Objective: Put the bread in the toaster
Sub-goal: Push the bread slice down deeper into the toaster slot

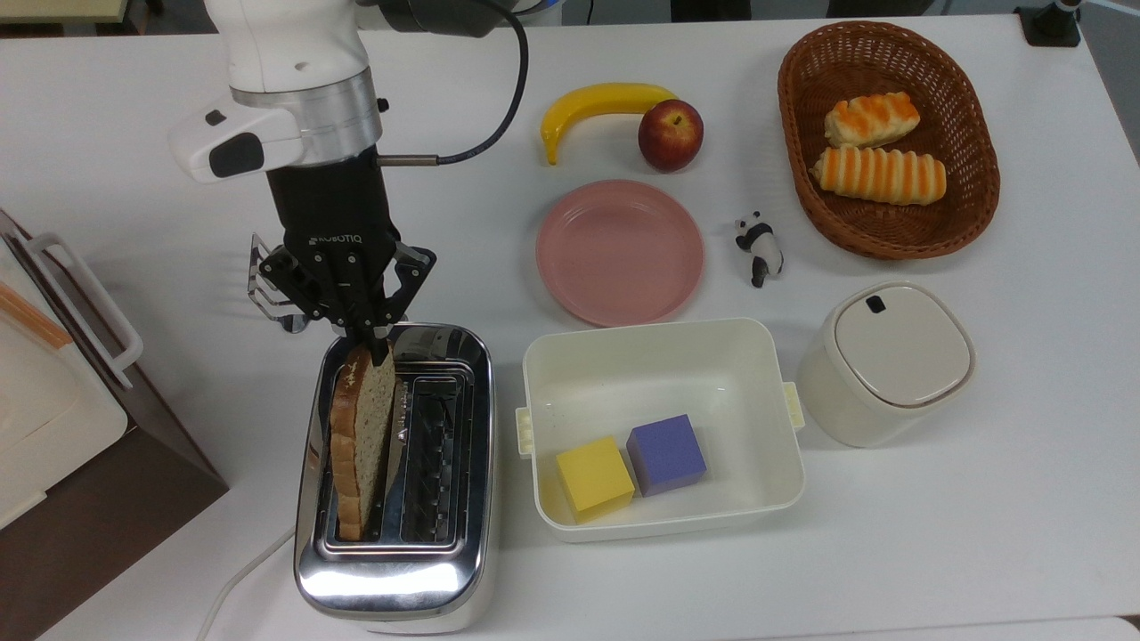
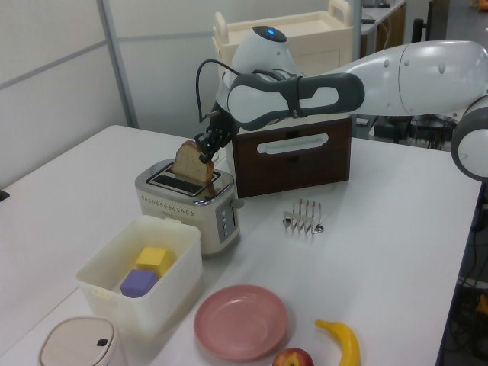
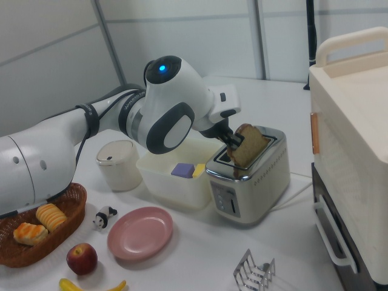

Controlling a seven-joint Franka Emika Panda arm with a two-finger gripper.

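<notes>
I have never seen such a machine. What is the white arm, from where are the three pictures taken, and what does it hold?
It is a robot arm with a black two-finger gripper. One picture looks down from above and two look from opposite sides of the white table. The gripper is shut on the thin slice of brown-crusted bread, which stands tilted in one slot of the shiny chrome toaster. Nearby lie a pink plate, a white tub with two cubes, and a wicker basket.
</notes>
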